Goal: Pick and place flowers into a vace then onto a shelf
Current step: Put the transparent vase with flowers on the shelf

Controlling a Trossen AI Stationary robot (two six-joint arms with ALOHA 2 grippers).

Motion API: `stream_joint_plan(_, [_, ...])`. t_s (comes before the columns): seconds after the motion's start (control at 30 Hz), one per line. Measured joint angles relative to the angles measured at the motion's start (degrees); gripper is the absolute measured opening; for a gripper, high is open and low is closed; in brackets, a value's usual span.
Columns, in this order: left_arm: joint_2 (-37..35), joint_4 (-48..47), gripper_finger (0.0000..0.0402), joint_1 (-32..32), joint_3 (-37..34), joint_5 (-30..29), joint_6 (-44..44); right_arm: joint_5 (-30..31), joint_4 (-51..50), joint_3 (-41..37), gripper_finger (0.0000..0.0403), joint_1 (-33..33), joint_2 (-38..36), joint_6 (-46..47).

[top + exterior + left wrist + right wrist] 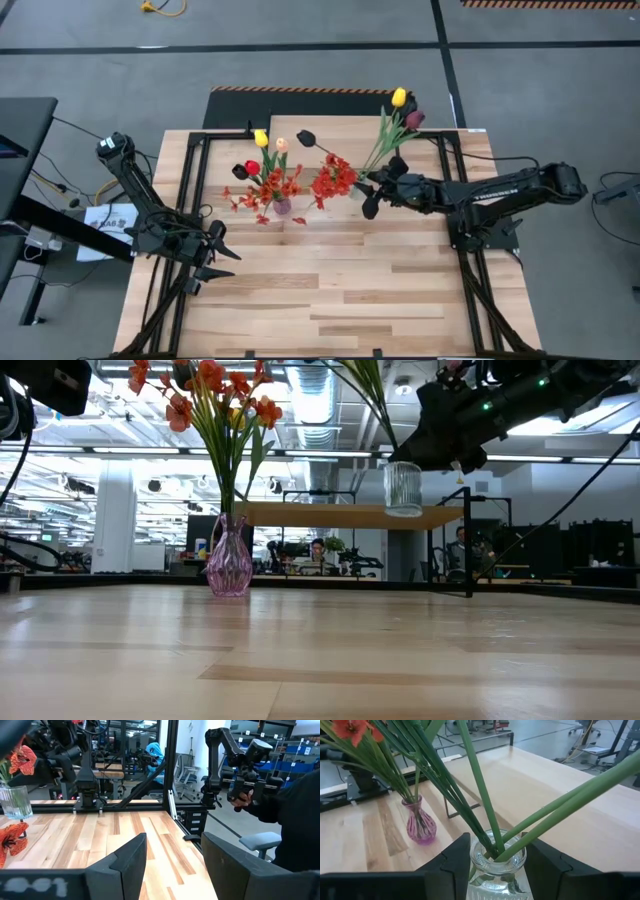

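The clear glass vase [498, 870] sits right in front of the right wrist camera, squeezed at its neck between the 2 dark fingers of the right gripper [495, 865]. The fingers are part way apart, closed on the glass. The vase has ribbed sides and stands upright. In the low view it hangs in the air [403, 488], off the table [320, 660], in front of the edge of the shelf [330, 514].

Long green stems come out of its mouth and fan up and out. From above, these flowers [392, 128] lean toward the far side of the table, with a yellow head and a dark maroon head at the tips. A bushy orange-red spray [334, 178] sits beside the gripper.

A pink glass vase [229, 560] stands on the table, well apart, holding more flowers upright.

The left gripper [213, 258] waits high near the left edge, fingers apart, holding nothing.
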Motion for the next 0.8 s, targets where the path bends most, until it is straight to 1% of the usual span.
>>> stream_joint_plan(0.33, [0.0, 0.0, 0.0178, 0.0, 0.0, 0.0, 0.0, -0.2, 1.2, 0.0, 0.014, -1.0, -0.1, 0.0])
stream_joint_plan(0.53, [0.0, -0.4, 0.0178, 0.0, 0.0, 0.0, 0.0, -0.4, 3.8, 0.0, 0.014, -0.9, -0.1, 0.1])
stream_joint_plan(0.8, [0.0, -1.1, 0.0178, 0.0, 0.0, 0.0, 0.0, -3.3, 3.5, 1.2, 0.014, -0.9, 0.1, 1.9])
